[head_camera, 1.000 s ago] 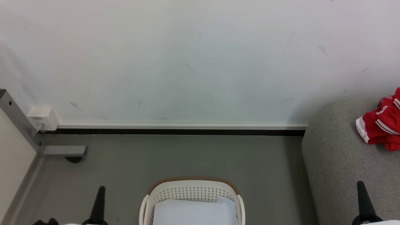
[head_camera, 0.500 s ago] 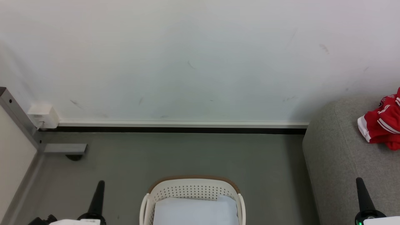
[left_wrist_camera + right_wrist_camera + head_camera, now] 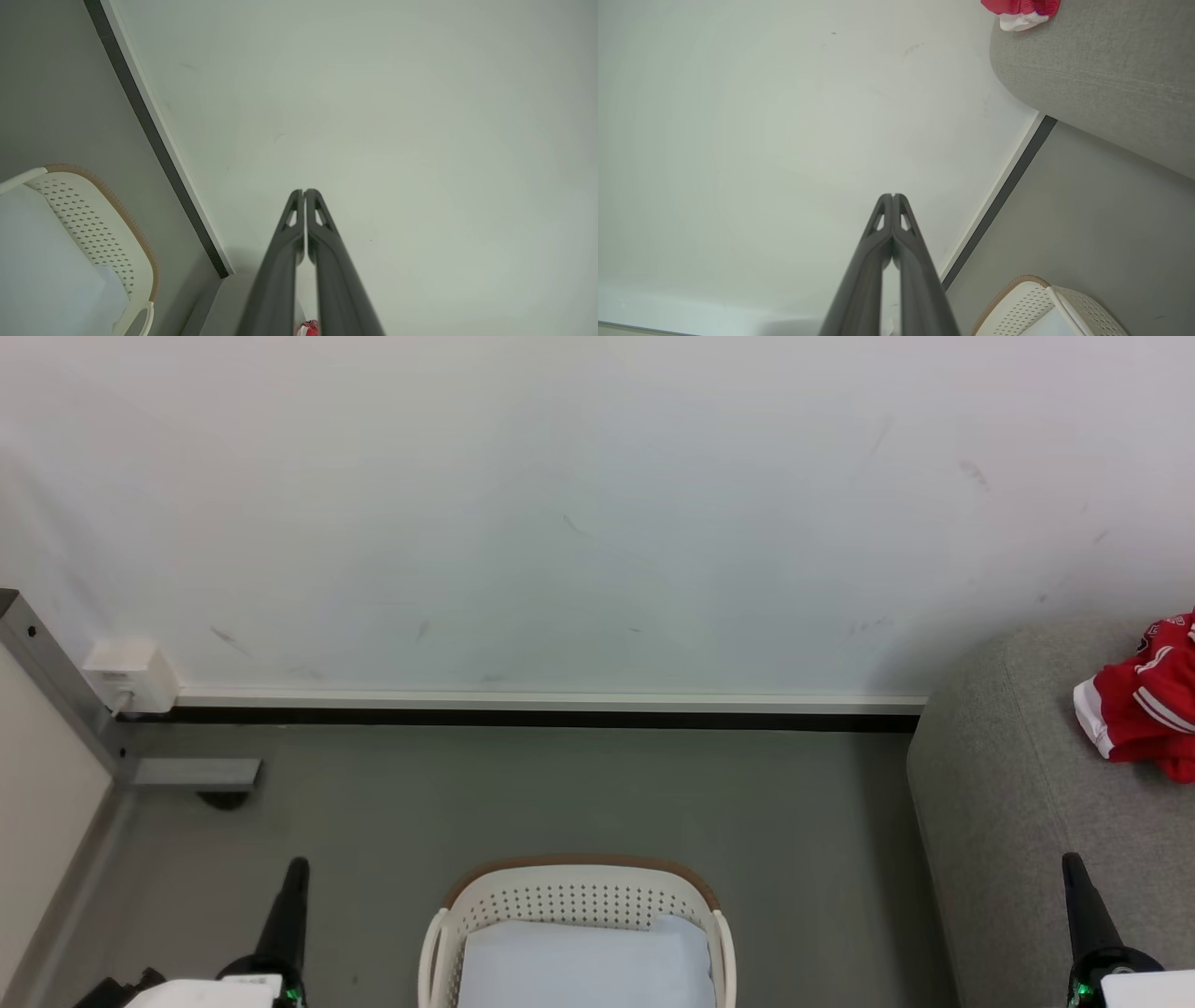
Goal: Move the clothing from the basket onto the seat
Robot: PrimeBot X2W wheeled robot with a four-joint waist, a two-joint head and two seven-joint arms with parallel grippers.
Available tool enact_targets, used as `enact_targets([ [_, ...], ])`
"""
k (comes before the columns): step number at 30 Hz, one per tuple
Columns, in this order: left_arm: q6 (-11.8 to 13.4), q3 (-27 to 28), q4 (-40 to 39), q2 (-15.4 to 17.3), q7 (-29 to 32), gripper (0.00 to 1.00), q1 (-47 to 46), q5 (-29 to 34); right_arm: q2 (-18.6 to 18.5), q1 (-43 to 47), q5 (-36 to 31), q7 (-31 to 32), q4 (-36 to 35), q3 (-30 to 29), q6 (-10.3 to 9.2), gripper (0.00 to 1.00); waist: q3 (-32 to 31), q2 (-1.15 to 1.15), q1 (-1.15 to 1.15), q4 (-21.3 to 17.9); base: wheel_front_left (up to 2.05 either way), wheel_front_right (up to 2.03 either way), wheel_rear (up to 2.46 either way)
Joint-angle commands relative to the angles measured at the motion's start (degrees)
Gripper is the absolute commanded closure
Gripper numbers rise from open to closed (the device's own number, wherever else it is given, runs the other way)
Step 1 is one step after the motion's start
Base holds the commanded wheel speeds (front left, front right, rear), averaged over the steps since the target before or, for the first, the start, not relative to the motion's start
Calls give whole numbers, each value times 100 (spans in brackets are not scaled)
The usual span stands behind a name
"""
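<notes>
Both arms idle, nothing in either. Left end effector (image 3: 297,870) is fully closed, fingers pressed tip to tip, empty. Right end effector (image 3: 1072,866) is the same: closed, empty. Both point at the bare wall (image 3: 579,523).

Changes in the last sec: not much. The whole head view has slid, w/ skirting and basket (image 3: 579,868) a bit higher in frame, so that's the camera tipping, not the things moving. A bit more of each arm shows at the bottom corners, so they seem to have eased fwd a touch.

The clothing (image 3: 1144,709) is a red heap on the seat (image 3: 1008,803), toward its back edge by the wall, in from the rounded end nearest the basket. The basket sits on the floor (image 3: 560,784) btw the two arms, and only a pale pad (image 3: 583,966) shows inside, no red in the part visible.

My read: the transfer's prob. done and the arms are parked. The basket's near half is cut off, so can't rule out a leftover.
</notes>
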Motion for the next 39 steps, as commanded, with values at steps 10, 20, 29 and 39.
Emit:
enact_targets([
  [10, -30, 64, -42, 48, 148, 100, -138, -542, -54, -184, 513, 144, 26, -38, -10, 100, 35, 0, 0, 14, 0, 0, 0],
  [20, -33, 94, -51, 50, 255, 100, -193, -928, -55, -247, 911, 252, 51, -51, -11, 100, 70, 0, 0, 28, 0, 0, 0],
  [29, -30, 111, -52, 50, 323, 100, -230, -1178, -56, -300, 1161, 318, 67, -56, -12, 100, 95, 0, 0, 39, 0, 0, 0],
  [39, -30, 109, -53, 50, 322, 100, -229, -1178, -55, -299, 1161, 318, 67, -55, -12, 100, 95, 0, 0, 39, 0, 0, 0],
])
